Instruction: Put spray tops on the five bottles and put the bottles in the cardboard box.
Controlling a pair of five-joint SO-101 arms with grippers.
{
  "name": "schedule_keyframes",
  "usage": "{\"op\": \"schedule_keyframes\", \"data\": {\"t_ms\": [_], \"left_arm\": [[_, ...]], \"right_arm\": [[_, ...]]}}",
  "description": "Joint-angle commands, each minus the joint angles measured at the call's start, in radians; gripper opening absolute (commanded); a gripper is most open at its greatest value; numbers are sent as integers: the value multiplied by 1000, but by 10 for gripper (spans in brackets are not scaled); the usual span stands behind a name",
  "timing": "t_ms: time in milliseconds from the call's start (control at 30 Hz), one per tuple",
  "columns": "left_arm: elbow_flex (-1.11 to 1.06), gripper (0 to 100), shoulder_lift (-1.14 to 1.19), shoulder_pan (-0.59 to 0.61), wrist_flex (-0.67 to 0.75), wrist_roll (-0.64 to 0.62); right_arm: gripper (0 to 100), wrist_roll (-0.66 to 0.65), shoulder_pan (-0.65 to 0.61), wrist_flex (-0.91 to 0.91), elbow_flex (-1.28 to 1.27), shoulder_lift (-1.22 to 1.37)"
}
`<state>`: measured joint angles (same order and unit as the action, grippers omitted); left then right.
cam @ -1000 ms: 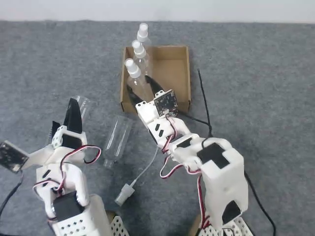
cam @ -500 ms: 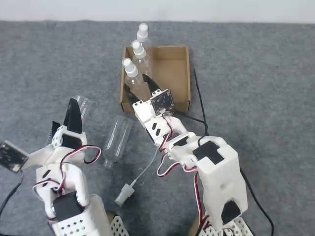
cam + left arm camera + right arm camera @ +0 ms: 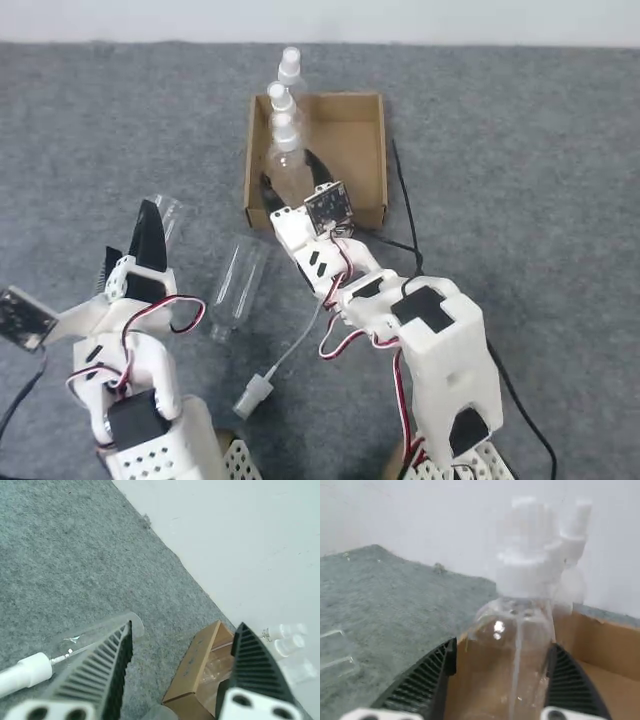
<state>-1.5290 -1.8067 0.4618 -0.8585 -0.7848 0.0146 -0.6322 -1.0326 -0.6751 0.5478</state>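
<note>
The cardboard box (image 3: pixel 350 150) lies at the back centre. Three clear bottles with white spray tops stand along its left side. My right gripper (image 3: pixel 293 183) is opening around the nearest bottle (image 3: pixel 288 160), upright at the box's front left corner; this bottle (image 3: pixel 517 630) sits between the black fingers (image 3: pixel 427 680). My left gripper (image 3: pixel 130 252) is open above a lying clear bottle (image 3: pixel 167 212), also seen as the lying bottle (image 3: pixel 95 632) with a white piece at one end. Another topless bottle (image 3: pixel 238 285) lies between the arms. A loose spray top (image 3: pixel 255 392) with its tube lies near the front.
Grey carpet covers the table. A black cable (image 3: pixel 412 205) runs along the box's right side. The box's right half (image 3: pixel 355 130) is bare cardboard. A pale wall rises behind the box (image 3: pixel 200 662).
My right gripper has barely moved and is opening, releasing the bottle at the box's corner. The left arm has not moved.
</note>
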Motion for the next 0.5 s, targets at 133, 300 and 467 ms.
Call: {"op": "schedule_keyframes", "data": {"t_ms": [133,300,467], "left_arm": [[5,298,-15,-2,34,11],[5,298,-15,-2,34,11],[-4,298,-15,-3,35,32]], "right_arm": [[252,-11,-12,59,2,-70],[252,-11,-12,59,-3,-79],[252,-17,-13,59,-3,-81]]}}
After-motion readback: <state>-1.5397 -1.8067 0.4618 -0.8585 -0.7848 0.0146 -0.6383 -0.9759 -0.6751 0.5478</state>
